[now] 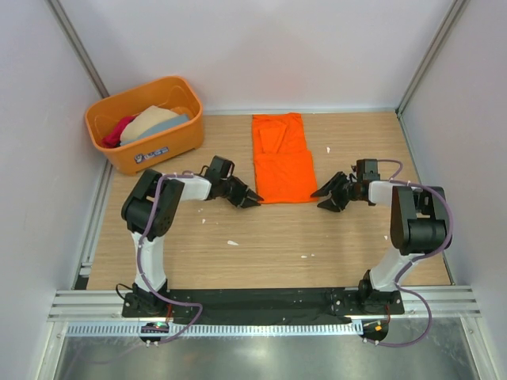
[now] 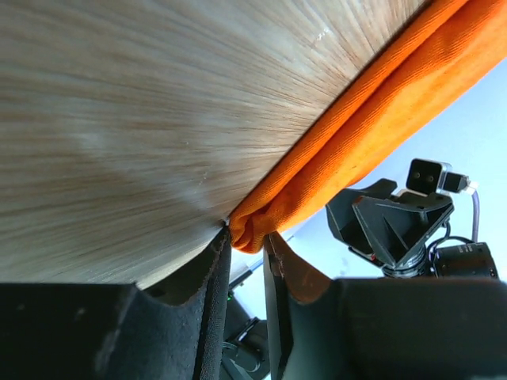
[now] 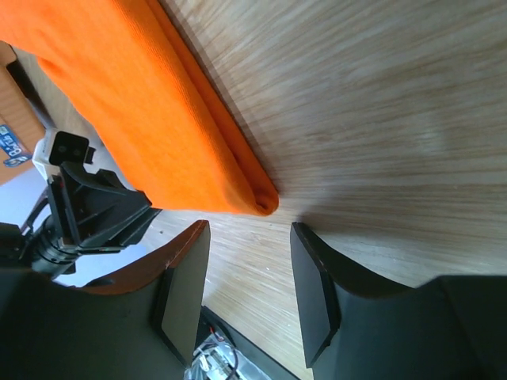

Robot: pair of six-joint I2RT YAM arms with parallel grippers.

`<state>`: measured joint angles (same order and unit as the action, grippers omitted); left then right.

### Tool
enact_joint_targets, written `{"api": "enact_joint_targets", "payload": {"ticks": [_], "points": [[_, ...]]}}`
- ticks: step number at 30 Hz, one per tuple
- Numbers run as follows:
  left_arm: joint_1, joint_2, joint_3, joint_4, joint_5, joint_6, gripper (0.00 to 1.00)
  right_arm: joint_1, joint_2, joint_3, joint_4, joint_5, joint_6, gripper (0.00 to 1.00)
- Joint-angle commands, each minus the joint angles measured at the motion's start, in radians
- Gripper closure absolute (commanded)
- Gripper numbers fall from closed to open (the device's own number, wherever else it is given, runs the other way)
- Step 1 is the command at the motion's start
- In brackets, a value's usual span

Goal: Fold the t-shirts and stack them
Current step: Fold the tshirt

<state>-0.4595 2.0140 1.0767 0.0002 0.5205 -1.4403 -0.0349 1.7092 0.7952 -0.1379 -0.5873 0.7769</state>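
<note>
Orange tub (image 1: 158,149): it stands at the far left and holds a crimson shirt (image 1: 119,131), a beige shirt (image 1: 150,119) and a grey-blue shirt (image 1: 178,120), all bundled loosely and none of them folded.
Left gripper (image 1: 252,199): it is low at the near left corner of the orange t-shirt (image 1: 281,158). Its fingertips (image 2: 214,265) are drawn in narrow with that corner between them, so it looks pinched.
Orange t-shirt, place: it lies flat in the middle of the table toward the far side, as a long narrow strip running near to far.
Right gripper (image 1: 323,198): its jaws are apart and it holds nothing. The near right corner of the cloth lies just ahead of its fingers (image 3: 186,277), not between them.
Done: I judge the sideways folds made on this one shirt.
Left: the fold along its length, a spot to start the stack, then the three shirts in the tub.
Table (image 1: 261,253): pale wood grain, with a few small white scraps (image 1: 232,242) near the middle.
Room: plain white walls (image 1: 261,47) on three sides, and metal posts (image 1: 79,47) in the far corners.
</note>
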Motion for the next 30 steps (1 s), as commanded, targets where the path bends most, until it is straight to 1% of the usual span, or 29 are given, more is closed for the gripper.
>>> {"api": "enact_joint_targets", "payload": {"ticks": [1,2,3,4,6,9,13,15,16,17,18,19,20,21,22,26,29,30], "points": [[0.007,0.055,-0.04,-0.077,-0.131,0.031,0.75,0.004,0.052,-0.002,0.029,0.101,0.018,0.48],[0.007,0.057,-0.038,-0.075,-0.132,0.032,0.71,0.004,0.058,0.002,0.026,0.103,0.019,0.48],[0.007,0.057,-0.038,-0.077,-0.129,0.032,0.61,0.004,0.062,0.007,0.023,0.109,0.022,0.49],[0.007,0.058,-0.04,-0.077,-0.131,0.029,0.58,0.004,0.072,0.016,0.02,0.11,0.024,0.49],[0.005,0.06,-0.038,-0.077,-0.134,0.027,0.55,0.004,0.078,0.022,0.011,0.113,0.025,0.48],[0.007,0.074,-0.031,-0.077,-0.132,0.026,0.55,0.004,0.089,0.027,0.007,0.121,0.025,0.48],[0.01,0.086,-0.026,-0.068,-0.129,0.021,0.65,0.004,0.112,0.03,0.014,0.126,0.027,0.49],[0.013,0.088,-0.024,-0.066,-0.132,0.024,0.72,0.004,0.124,0.027,0.024,0.127,0.027,0.52],[0.015,0.092,-0.021,-0.065,-0.131,0.027,0.76,0.004,0.13,0.027,0.035,0.121,0.025,0.56],[0.018,0.094,-0.02,-0.066,-0.131,0.029,0.88,0.004,0.145,0.027,0.041,0.116,0.025,0.58],[0.021,0.097,-0.017,-0.068,-0.128,0.035,0.96,0.004,0.151,0.03,0.047,0.112,0.024,0.62],[0.021,0.101,-0.011,-0.072,-0.125,0.055,1.0,0.004,0.155,0.03,0.052,0.11,0.022,0.68],[0.021,0.103,0.002,-0.077,-0.123,0.066,1.0,0.004,0.159,0.03,0.052,0.107,0.016,0.72],[0.021,0.103,0.008,-0.083,-0.123,0.084,1.0,0.004,0.161,0.03,0.052,0.104,0.009,0.79],[0.021,0.1,0.025,-0.092,-0.123,0.102,1.0,0.006,0.162,0.03,0.05,0.096,0.001,0.98],[0.015,0.034,0.034,-0.178,-0.132,0.248,1.0,0.024,0.115,0.027,-0.014,0.076,-0.066,0.99],[0.005,-0.029,-0.02,-0.226,-0.122,0.303,1.0,0.035,0.024,0.0,-0.083,0.087,-0.122,0.99],[-0.004,-0.087,-0.041,-0.242,-0.125,0.339,1.0,0.035,-0.002,-0.031,-0.094,0.087,-0.129,0.99]]}}
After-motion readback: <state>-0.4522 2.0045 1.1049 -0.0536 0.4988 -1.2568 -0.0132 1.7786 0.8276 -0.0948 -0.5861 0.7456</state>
